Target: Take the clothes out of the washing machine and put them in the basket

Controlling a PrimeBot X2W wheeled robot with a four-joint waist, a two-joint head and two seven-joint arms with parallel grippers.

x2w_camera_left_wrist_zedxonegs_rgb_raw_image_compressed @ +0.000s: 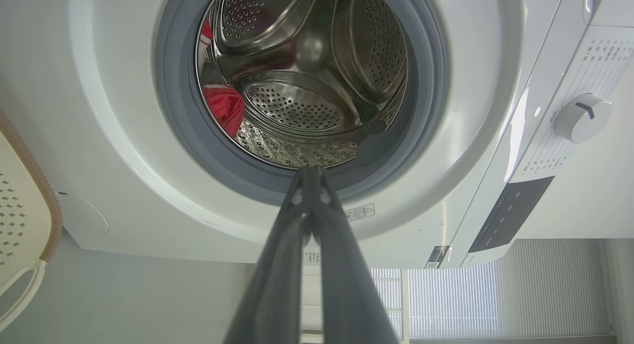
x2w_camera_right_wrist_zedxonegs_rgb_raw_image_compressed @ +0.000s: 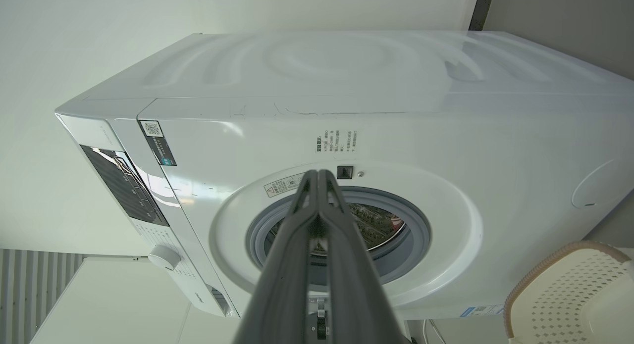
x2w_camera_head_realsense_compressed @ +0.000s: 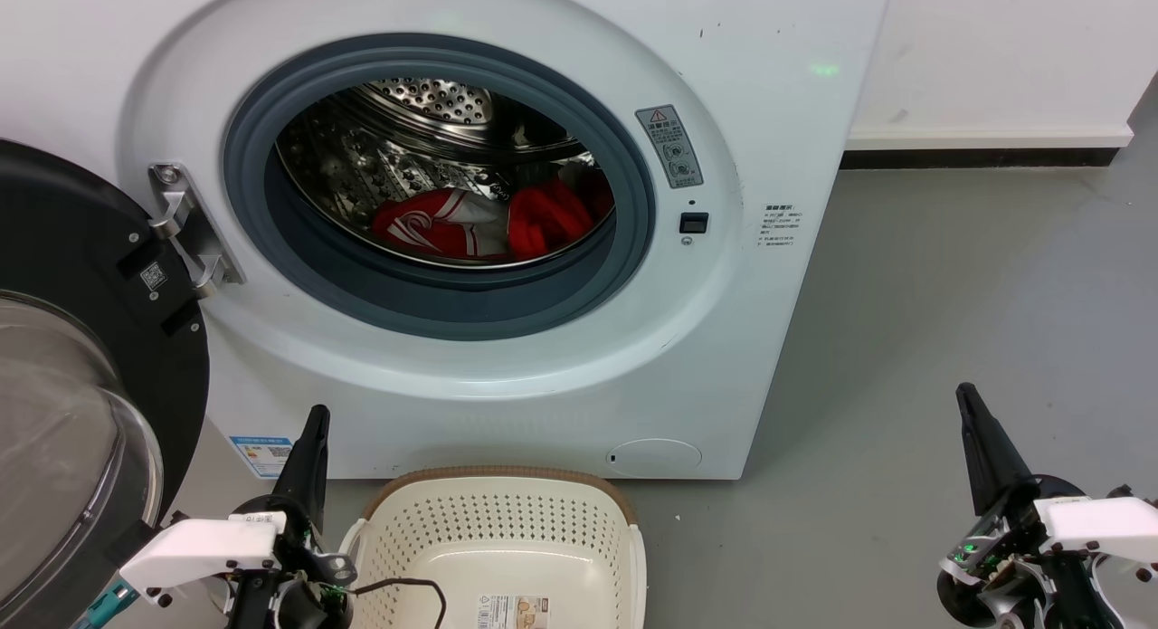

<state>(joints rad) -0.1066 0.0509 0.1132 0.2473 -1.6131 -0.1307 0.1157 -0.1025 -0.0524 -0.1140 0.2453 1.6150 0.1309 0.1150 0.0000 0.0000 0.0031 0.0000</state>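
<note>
The white washing machine stands with its black-framed glass door swung open at the left. Inside the steel drum lie two clothes: a red garment with white panels and a plain red garment. The cream basket sits on the floor in front of the machine, with nothing in it but a label. My left gripper is shut beside the basket's left rim, holding nothing. My right gripper is shut over the floor at the right. A red garment shows in the left wrist view.
Grey floor stretches to the right of the machine, up to a white wall with a dark skirting. A thin black cable runs from my left gripper over the basket's left side. The open door takes up the left side.
</note>
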